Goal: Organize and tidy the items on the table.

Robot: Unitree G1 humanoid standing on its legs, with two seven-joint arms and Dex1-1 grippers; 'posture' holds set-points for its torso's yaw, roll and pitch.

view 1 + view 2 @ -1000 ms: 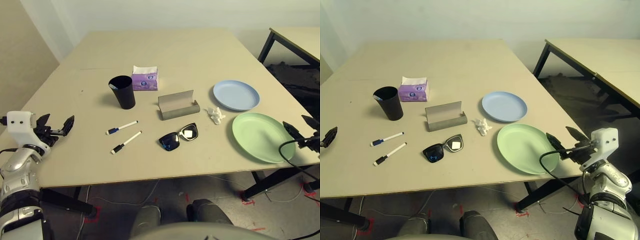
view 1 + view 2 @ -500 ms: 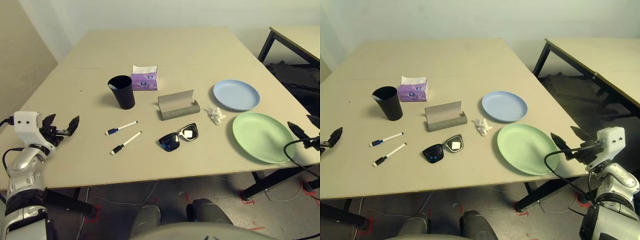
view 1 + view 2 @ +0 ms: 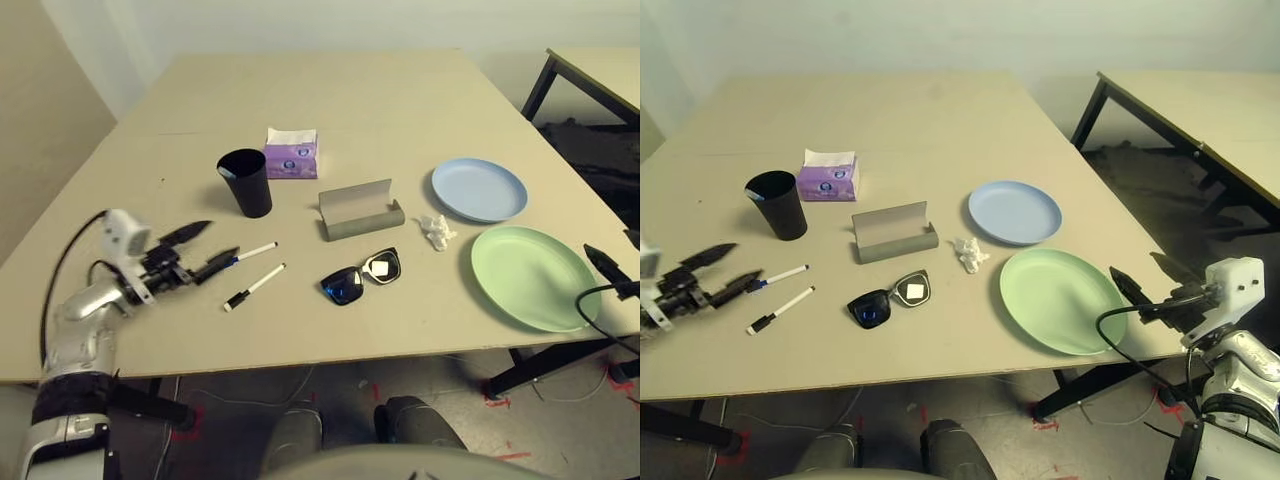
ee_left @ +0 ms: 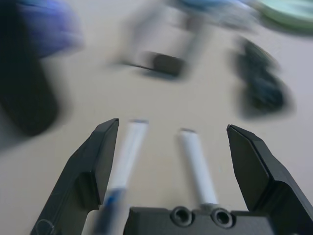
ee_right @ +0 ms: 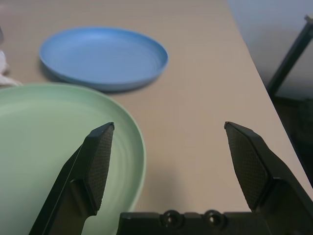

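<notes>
On the beige table [image 3: 400, 100], two white markers [image 3: 248, 252] [image 3: 253, 286] lie left of centre. My left gripper [image 3: 205, 247] hovers open just left of them, and the left wrist view has both markers [image 4: 128, 152] [image 4: 195, 164] between its fingers. Behind them stands the black cup [image 3: 243, 182]. Mid-table are the grey glasses case [image 3: 360, 210], black sunglasses [image 3: 361, 277] and crumpled tissue [image 3: 436, 231]. The blue plate [image 3: 478, 189] and green plate [image 3: 533, 276] sit at right. My right gripper [image 3: 1132, 263] hangs open at the green plate's right rim [image 5: 49, 127].
A purple tissue pack [image 3: 291, 153] sits behind the cup. A second table [image 3: 1200, 110] stands off to the right across a gap. The table's front edge runs just below the markers and the green plate. The far half of the tabletop is bare.
My left arm has swung in from the table's left edge toward the two markers, gripper still open. The right gripper has barely moved. The items lie where they were.
</notes>
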